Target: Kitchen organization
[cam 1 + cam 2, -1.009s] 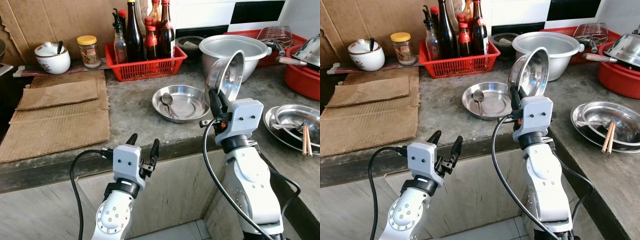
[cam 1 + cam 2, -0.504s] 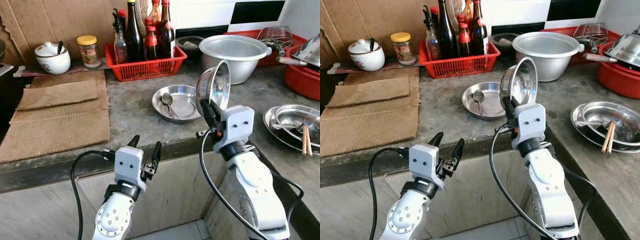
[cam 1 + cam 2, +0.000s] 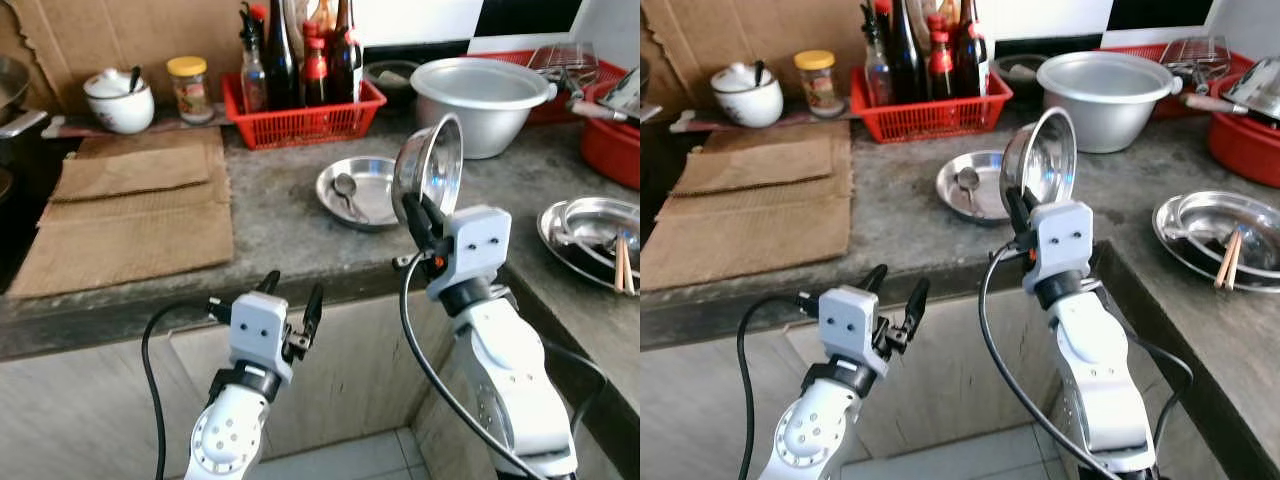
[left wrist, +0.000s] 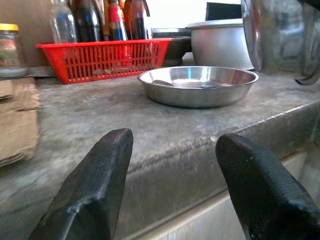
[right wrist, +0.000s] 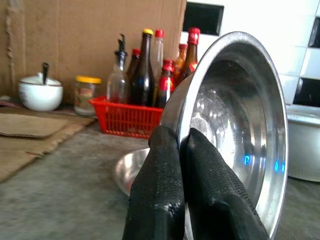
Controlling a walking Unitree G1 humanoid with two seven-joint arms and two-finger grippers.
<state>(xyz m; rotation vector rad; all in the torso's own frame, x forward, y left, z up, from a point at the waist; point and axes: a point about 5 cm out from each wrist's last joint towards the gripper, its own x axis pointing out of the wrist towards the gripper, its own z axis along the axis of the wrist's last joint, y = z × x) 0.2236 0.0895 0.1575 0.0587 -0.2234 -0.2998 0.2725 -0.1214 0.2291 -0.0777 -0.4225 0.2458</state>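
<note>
My right tool (image 3: 418,212) pinches the rim of a steel bowl (image 3: 429,166), holding it on edge above the near lip of the surface (image 3: 270,225), so it clears the shallow dish (image 3: 358,190) with a spoon just beyond. My left tool (image 3: 291,297) hangs spread and empty in front of the edge, free to help.

A dish (image 3: 362,190) with a spoon (image 3: 346,190) in it sits mid-counter. A basket (image 3: 303,110) of bottles (image 3: 291,45) stands behind it, cardboard (image 3: 130,210) lies left.
</note>
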